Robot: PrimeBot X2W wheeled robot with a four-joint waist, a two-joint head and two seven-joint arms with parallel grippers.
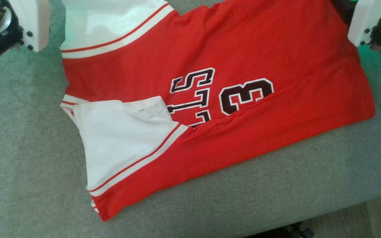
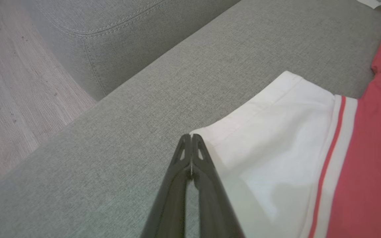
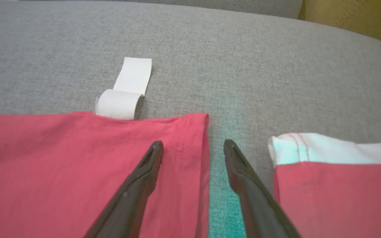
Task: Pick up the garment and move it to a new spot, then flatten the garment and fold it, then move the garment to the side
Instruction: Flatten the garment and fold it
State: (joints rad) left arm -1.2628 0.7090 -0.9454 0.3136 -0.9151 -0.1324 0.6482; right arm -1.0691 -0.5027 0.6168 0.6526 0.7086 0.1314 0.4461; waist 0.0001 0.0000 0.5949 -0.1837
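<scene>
**Item:** garment, red jersey with white sleeves, lying across the centre and top of the head view on a grey sofa cushion. Lower long edge already turned in over the numerals.

**Left end effector**: closed, tip at the corner of the white sleeve; a pinch on the cloth cannot be confirmed.

**Right end effector**: open, fingers astride the red hem edge, below a white label.

**Step:** folding, probably partway.

**Next:** likely close on the hem and sleeve, then carry the unfolded side over evenly.
</scene>
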